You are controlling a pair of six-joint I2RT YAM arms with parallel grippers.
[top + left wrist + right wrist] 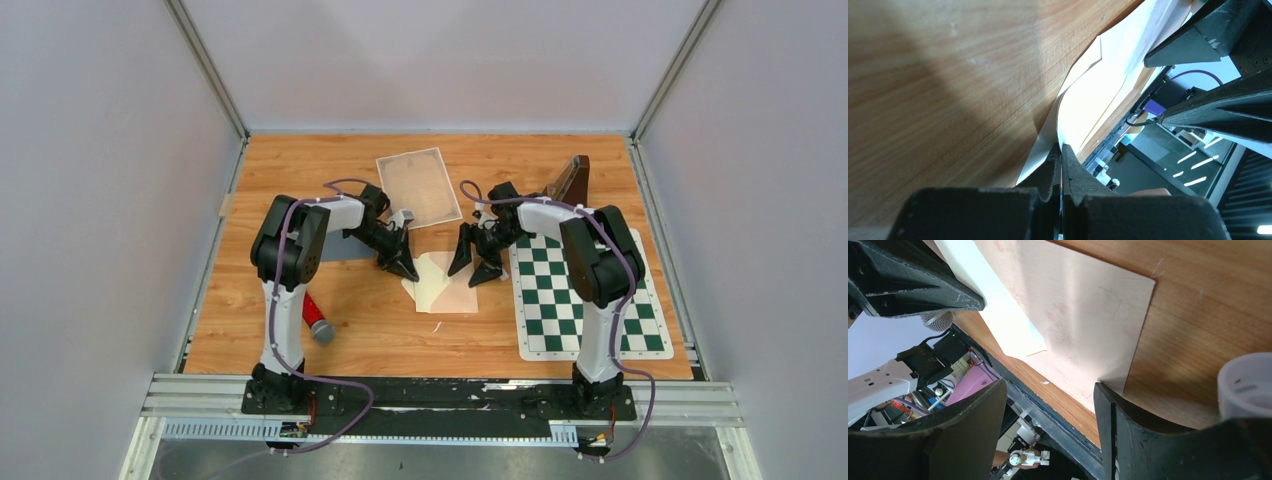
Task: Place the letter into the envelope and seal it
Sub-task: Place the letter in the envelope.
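The cream envelope [441, 284] lies open on the wooden table between my two grippers. The letter [418, 187], a pale sheet with a thin border, lies flat behind it, apart from it. My left gripper [404, 264] is shut on the envelope's left edge; in the left wrist view its jaws [1062, 148] pinch the white flap [1093, 95], lifting it a little. My right gripper [475, 263] is open at the envelope's right side. In the right wrist view [1048, 390] its fingers straddle the near corner of the pinkish envelope [1088, 315], one fingertip [1104, 395] at that corner.
A red microphone with a grey head [316, 321] lies near the left arm's base. A green and white chessboard mat [585, 297] covers the right side. A dark brown block [571, 180] stands at the back right. A grey-blue sheet [345, 246] lies under the left arm.
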